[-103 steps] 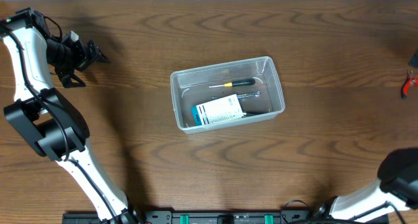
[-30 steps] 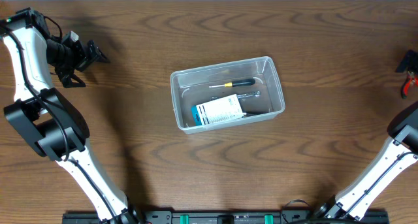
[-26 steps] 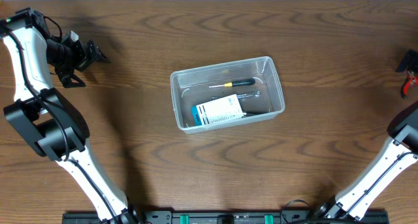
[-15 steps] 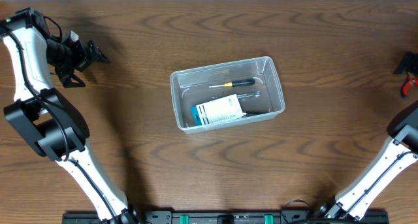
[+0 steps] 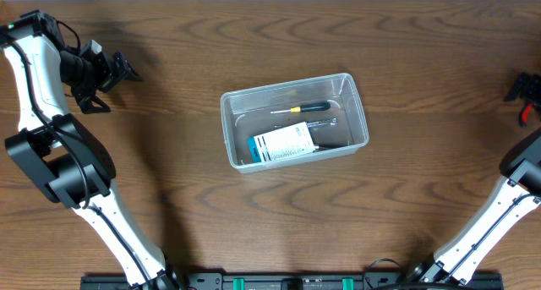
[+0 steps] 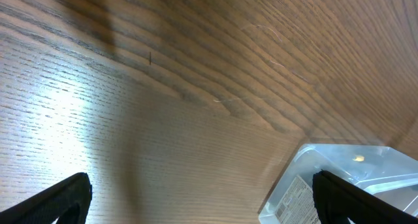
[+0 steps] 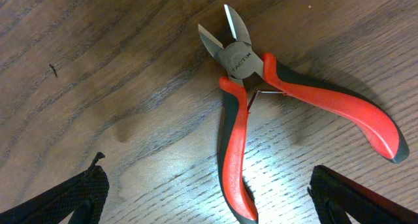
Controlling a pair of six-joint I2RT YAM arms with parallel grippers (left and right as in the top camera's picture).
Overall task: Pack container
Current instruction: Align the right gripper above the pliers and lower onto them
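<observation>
The clear container (image 5: 226,125) sits mid-table, holding a yellow-and-black screwdriver (image 5: 303,108) and a white-and-teal box (image 5: 284,144). At the far right edge lie red-handled pliers (image 5: 527,112), mostly hidden there under my right gripper (image 5: 521,87). In the right wrist view the pliers (image 7: 241,61) lie flat with jaws parted. One red handle (image 7: 234,145) runs between my open right gripper (image 7: 209,201) fingers, untouched. My left gripper (image 5: 114,74) hovers open at the far left. In its wrist view the left gripper (image 6: 202,204) holds nothing and the container's corner (image 6: 339,162) shows at lower right.
A metal tool (image 5: 325,121) also lies inside the container. Bare dark wood surrounds the container on all sides. The table's far edge runs along the top of the overhead view, and the pliers lie close to the right border.
My right gripper has crept a little further over the red pliers, hiding more of them from above. It stays open. The left arm has not moved.
</observation>
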